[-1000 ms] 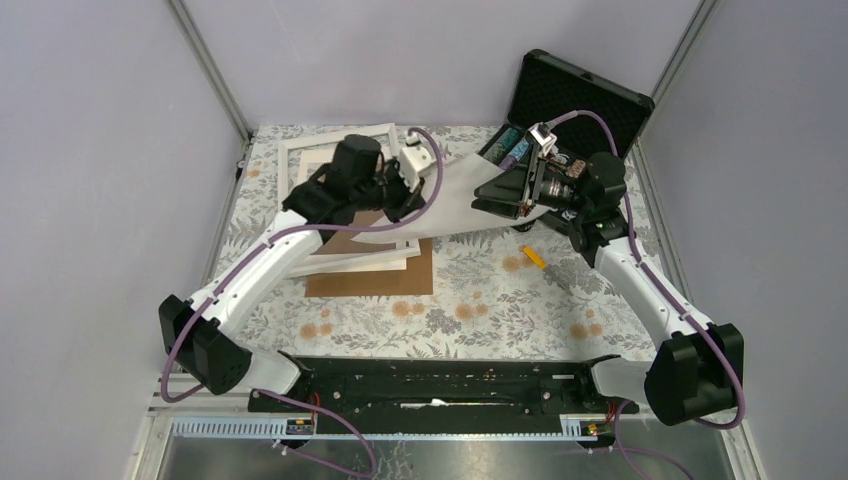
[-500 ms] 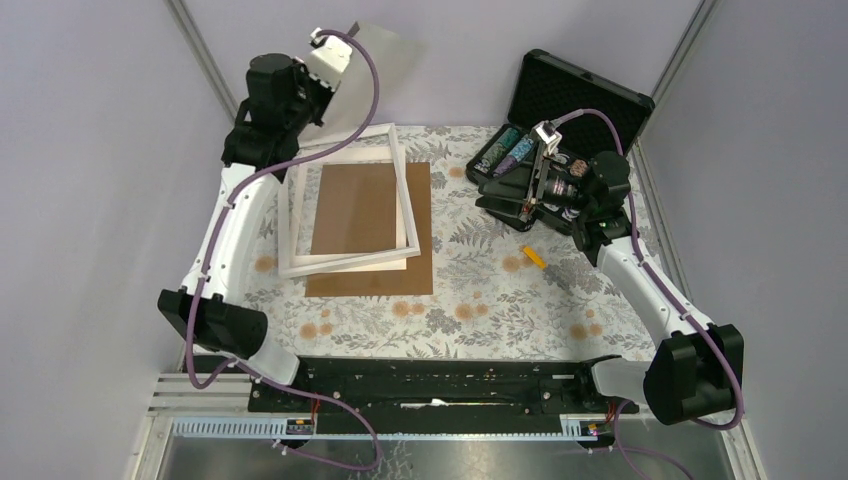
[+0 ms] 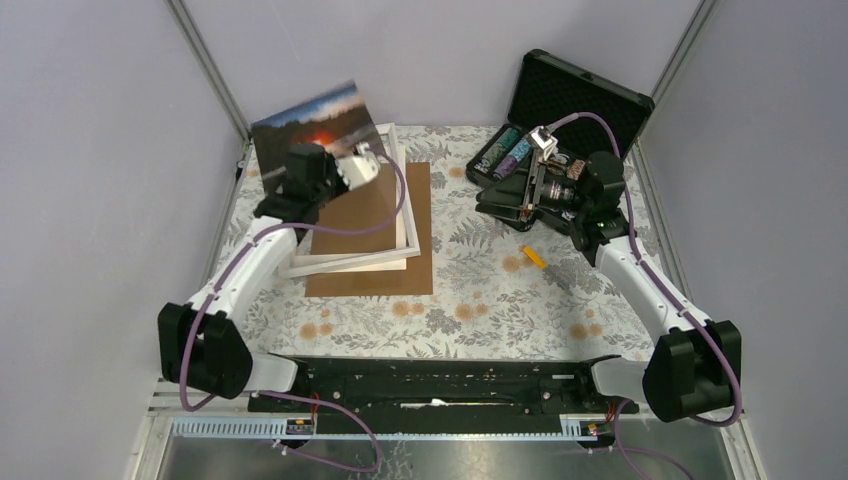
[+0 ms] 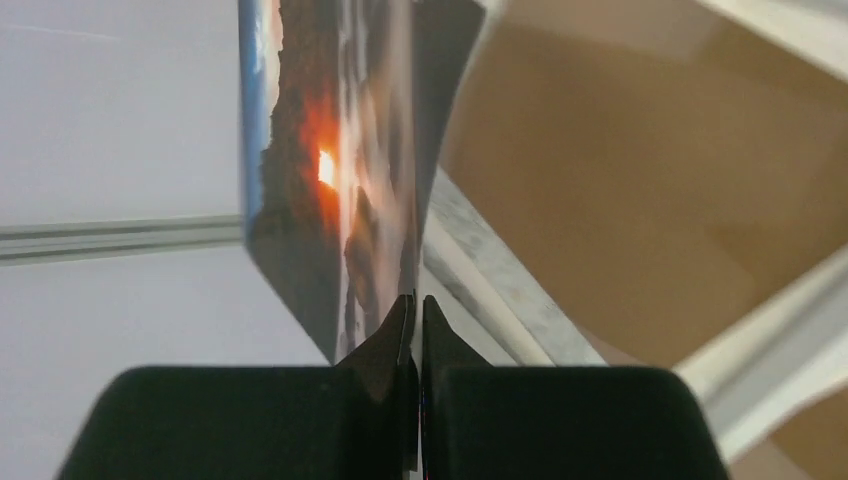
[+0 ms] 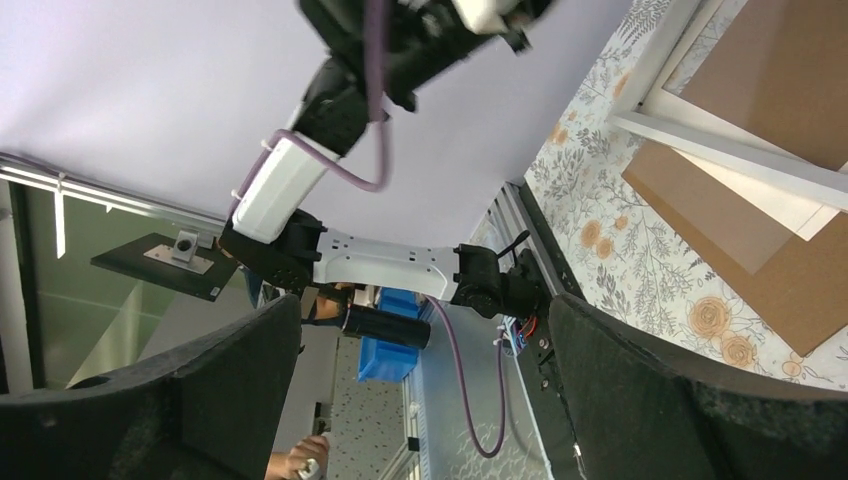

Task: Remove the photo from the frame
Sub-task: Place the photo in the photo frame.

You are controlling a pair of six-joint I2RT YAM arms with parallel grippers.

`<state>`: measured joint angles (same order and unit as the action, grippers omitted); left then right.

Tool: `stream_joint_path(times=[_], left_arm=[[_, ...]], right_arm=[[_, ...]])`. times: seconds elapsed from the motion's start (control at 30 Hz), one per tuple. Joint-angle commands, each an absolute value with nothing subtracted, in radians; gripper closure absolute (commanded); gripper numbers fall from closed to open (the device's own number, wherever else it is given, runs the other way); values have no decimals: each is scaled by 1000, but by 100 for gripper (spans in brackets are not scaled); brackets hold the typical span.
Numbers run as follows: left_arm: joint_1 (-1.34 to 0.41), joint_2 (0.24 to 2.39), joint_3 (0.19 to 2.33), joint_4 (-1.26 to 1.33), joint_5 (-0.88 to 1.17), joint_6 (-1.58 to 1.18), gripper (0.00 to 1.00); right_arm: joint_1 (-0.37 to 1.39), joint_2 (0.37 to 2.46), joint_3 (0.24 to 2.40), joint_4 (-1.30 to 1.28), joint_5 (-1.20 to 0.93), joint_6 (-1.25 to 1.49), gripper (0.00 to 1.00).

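Observation:
The photo [image 3: 310,115], a dark landscape with an orange-red sun, hangs upright in the air over the table's back left, picture side facing the top camera. My left gripper [image 3: 303,158] is shut on its lower edge; the left wrist view shows the jaws [image 4: 415,300] pinching the print [image 4: 330,170]. The frame [image 3: 410,215] lies face down below, white and open, with the brown board showing through, also seen in the left wrist view [image 4: 780,360] and the right wrist view [image 5: 720,150]. My right gripper [image 3: 492,200] is open and empty [image 5: 425,400], hovering right of the frame.
A plain brown backing board [image 3: 420,272] lies under the frame and sticks out at its near right. An open black case [image 3: 580,90] of poker chips stands at the back right, behind my right arm. A small orange object [image 3: 533,257] lies on the flowered cloth.
One second ago both grippers held the photo, white back up, over the frame. The right let go; the left swung it up to the back left, then lowered and turned it picture side out.

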<state>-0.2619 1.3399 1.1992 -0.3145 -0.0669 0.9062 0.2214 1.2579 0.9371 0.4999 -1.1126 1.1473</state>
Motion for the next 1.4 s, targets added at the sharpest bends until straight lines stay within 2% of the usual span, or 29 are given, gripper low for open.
stream_joint_path(times=[0.0,0.27,0.53,0.8,1.07,1.13,1.3,1.37], left_arm=[[-267,1367,1060,-262,-71,945,100],[-322,1426,779,-130,-5,1025,100],[-325,1483,700,35,-6,1149,100],[-306,1558,755,193,-7,1145,100],[-300,1663,822,188,-54,1128,98],[-297,1657,824,159,-57,1129,86],[-294,1522,904,-179,90,1041,32],[-292,1464,940,-293,151,991,24]], right_arm=[[216,1264,936,493,-1129,1089,0],[216,1266,932,461,-1130,1063,0],[216,1267,926,439,-1126,1042,0],[216,1264,914,431,-1124,1033,0],[216,1253,911,411,-1126,1021,0],[216,1252,910,406,-1128,1015,0],[216,1255,911,387,-1127,991,0],[216,1256,911,387,-1125,986,0]])
